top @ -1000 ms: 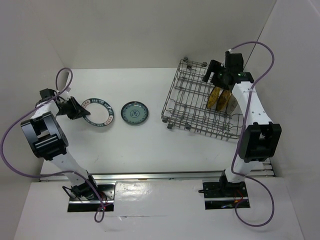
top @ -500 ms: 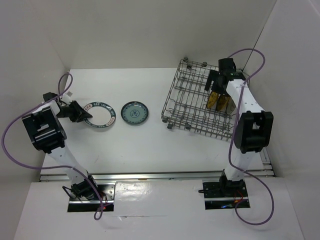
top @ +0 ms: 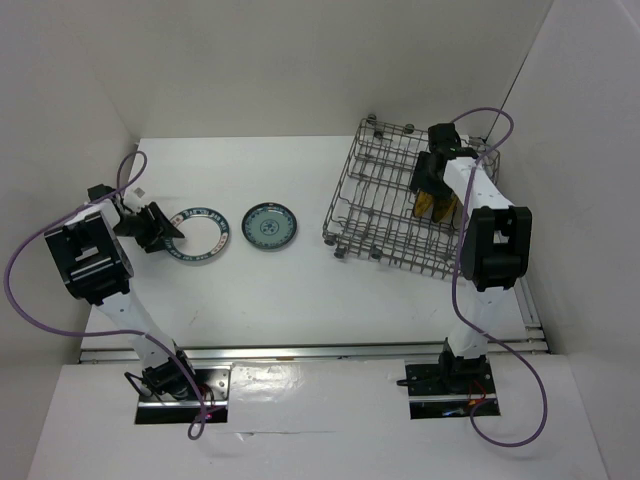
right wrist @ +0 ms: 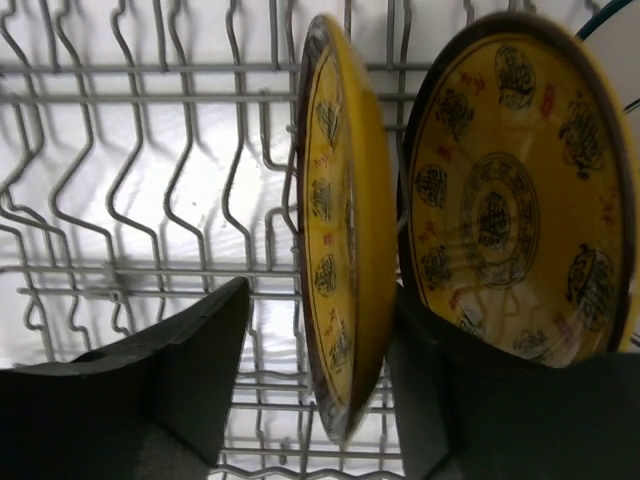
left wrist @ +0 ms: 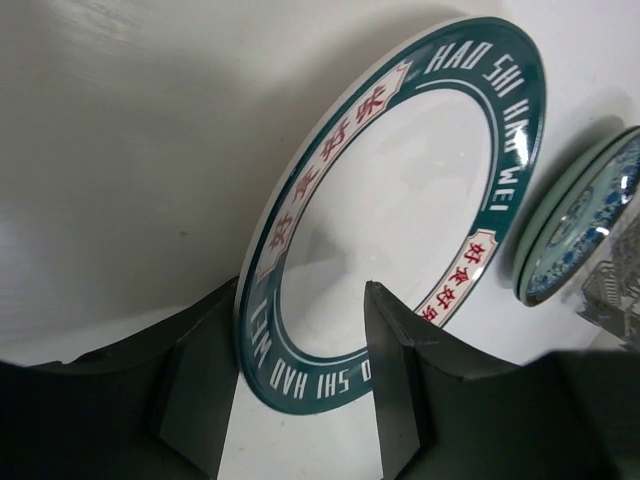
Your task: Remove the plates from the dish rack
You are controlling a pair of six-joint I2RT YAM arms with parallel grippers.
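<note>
My right gripper (right wrist: 320, 390) stands jaws apart in the dish rack (top: 385, 215), straddling the left amber plate (right wrist: 345, 230). There is a slim gap on its left face, while my right finger seems to touch it. The second amber plate (right wrist: 510, 200) crowds just beyond, and wire tines fence the left. My left gripper (left wrist: 300, 400) brackets the green-rimmed plate (left wrist: 400, 200). The teal plate (left wrist: 590, 210) lies just right of it, and bare table (left wrist: 120, 150) lies left.

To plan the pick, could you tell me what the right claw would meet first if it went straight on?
Probably the edge-on yellow plate between the fingers of the right claw; the dish rack wires lie beyond, though depth is unclear.
</note>
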